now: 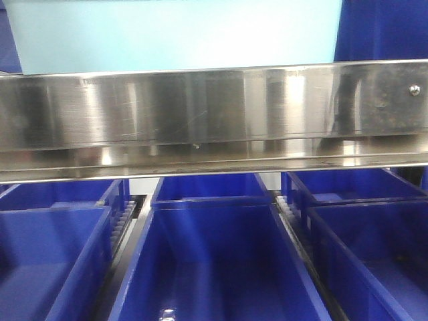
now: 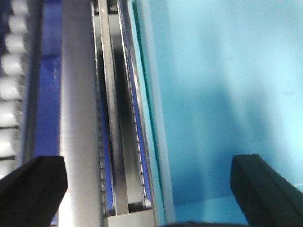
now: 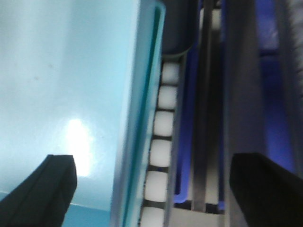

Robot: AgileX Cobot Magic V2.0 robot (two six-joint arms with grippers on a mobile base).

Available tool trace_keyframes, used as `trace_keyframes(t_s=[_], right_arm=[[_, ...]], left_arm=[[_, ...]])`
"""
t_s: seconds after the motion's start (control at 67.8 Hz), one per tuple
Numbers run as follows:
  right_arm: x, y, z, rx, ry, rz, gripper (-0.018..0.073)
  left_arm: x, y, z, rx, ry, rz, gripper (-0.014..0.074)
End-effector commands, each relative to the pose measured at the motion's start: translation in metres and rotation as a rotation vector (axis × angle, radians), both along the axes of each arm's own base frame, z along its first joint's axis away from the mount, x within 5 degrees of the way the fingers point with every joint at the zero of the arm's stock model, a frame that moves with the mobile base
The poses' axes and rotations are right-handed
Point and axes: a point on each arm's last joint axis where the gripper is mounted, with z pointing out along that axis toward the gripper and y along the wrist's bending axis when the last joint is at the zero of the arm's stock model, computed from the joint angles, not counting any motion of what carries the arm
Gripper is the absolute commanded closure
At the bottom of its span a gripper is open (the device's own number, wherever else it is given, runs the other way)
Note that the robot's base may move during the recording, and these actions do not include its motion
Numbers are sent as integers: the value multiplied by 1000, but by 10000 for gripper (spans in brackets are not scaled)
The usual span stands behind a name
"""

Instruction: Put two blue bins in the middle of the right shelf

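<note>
1. Task thing: one pale blue bin (image 1: 180,33) sits on the shelf level above the steel front rail (image 1: 214,114), right at that level's front edge. It runs from the left end to past the middle. We see no second pale bin in any view.
2. Below the rail are rows of dark blue crates (image 1: 214,261) - not ours to move.
3. The left gripper (image 2: 147,163) is spread wide and grasps nothing. One finger hangs over the steel rail outside the bin and the other over the bin's inside, so the bin's left wall runs between them.
4. The right gripper (image 3: 154,161) is the mirror case, released and wide. One finger is over the bin's inside and the other over the steel track outside. The right wall lies between them, with the white rollers (image 3: 163,125) just beside it.
5. No finger touches a wall as far as we can tell. We can't tell if the bin rests fully on the shelf.
6. Step in hand, as we judge it: setting up a two-arm grasp on the first bin's side walls - lift not begun.
7. Next move calls for both grippers to drop over the rims and pinch the walls together, then lift level so the bin clears the rail.
8. Risk: an uneven pinch tilts the bin or snags it on the rail.
</note>
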Motion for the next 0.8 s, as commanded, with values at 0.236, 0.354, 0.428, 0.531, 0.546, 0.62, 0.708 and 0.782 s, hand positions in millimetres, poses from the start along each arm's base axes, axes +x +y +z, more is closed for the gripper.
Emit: trace_keyframes(t_s=[0.236, 0.354, 0.428, 0.531, 0.546, 0.62, 0.708, 0.782], right_arm=[[0, 5, -31, 28, 69, 5, 23], [-3, 11, -38, 25, 87, 25, 23], [-4, 16, -41, 27, 81, 36, 23], [-4, 18, -41, 30, 73, 39, 31], [-4, 18, -41, 32, 70, 39, 41], [-3, 18, -41, 33, 58, 38, 109], [-2, 18, -41, 28, 53, 37, 274], [-2, 18, -41, 28, 53, 37, 435]], left_arm=[[-2, 0, -22, 10, 57, -1, -12], [-3, 1, -25, 20, 81, 1, -12], [-4, 1, -27, 24, 91, 2, -12], [-4, 1, -30, 29, 104, 2, -12], [-4, 1, -31, 29, 105, 2, -12], [-5, 1, -31, 27, 108, 2, -12], [-5, 1, -31, 25, 107, 1, 17], [-5, 1, -31, 22, 108, 1, 92]])
